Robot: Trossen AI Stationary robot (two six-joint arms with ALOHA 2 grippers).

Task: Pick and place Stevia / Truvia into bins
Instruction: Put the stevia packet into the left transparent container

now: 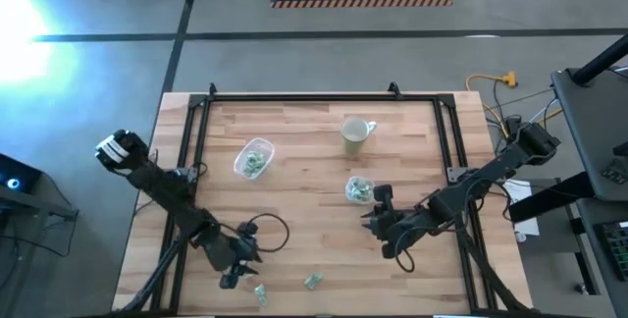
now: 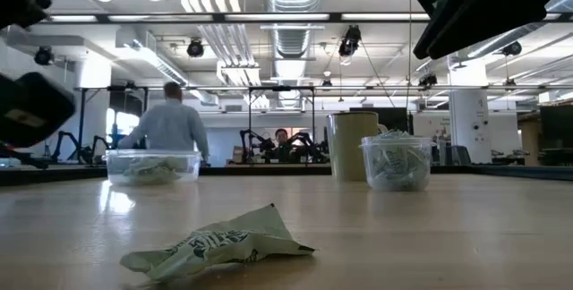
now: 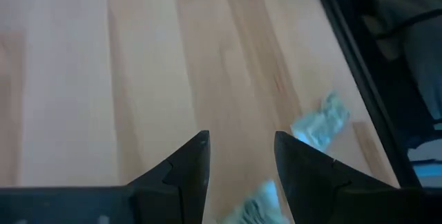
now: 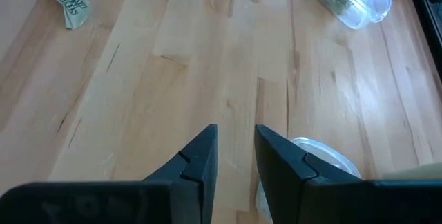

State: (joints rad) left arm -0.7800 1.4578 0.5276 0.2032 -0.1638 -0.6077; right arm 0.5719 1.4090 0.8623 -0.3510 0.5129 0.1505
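Overhead view, left to right. The left gripper hangs low over the near-left part of the worktop, its fingers parted with a packet showing low between them and nothing held. Three loose Stevia packets lie near it: one right under its fingers, a second packet close to the front edge, a third packet a little to its right. In the left wrist view a crumpled packet lies beside the fingers rather than between them, close to the worktop's edge rail; a descent from this pose could close on another packet, low between the fingers.

The wider clear bin sits left of centre, already holding packets. The pale mug stands further back; it is not a target, and a drop aimed carelessly could land there.

The smaller clear bin stands just beside the right gripper. Its fingers show a narrow gap with nothing visible between them, and the bin's rim lies right next to one finger. The likely risk here is a swing of the wrist clipping this light cup and tipping out its contents.

The packets are thin and flat, so a shallow pinch may slide off.
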